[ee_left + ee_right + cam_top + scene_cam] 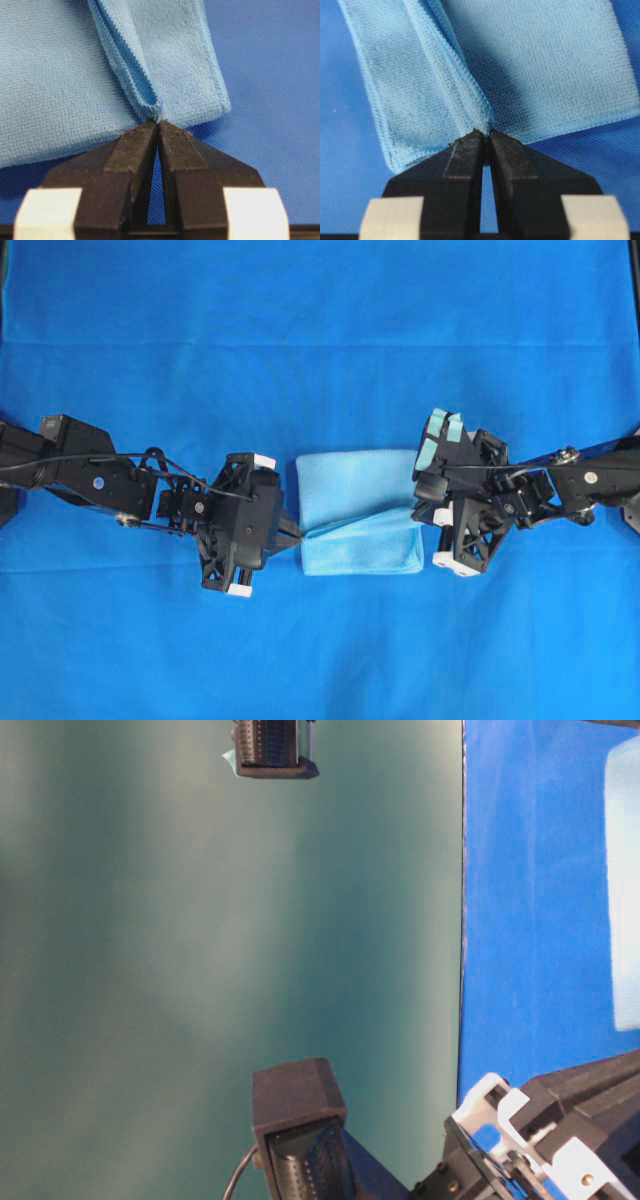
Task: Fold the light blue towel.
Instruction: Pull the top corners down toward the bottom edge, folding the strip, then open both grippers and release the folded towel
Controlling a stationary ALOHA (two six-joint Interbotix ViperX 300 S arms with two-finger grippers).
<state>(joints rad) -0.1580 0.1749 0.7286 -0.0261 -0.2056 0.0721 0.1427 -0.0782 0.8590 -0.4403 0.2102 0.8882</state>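
Over deep blue table covering point(320, 320), left gripper point(159, 125) and right gripper point(484, 134) each pinch the light blue towel point(350, 490) hem, jaws clamped together, apparently to carry a fold across.

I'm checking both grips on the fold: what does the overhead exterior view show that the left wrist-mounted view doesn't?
Only the overhead view shows both arms at once: the right gripper at the light blue towel's right edge, opposite the left gripper, and the towel's whole folded outline. Only the left wrist view shows the left fingers shut on a doubled hem edge, plus the weave. Both show the towel lying on the blue table covering.
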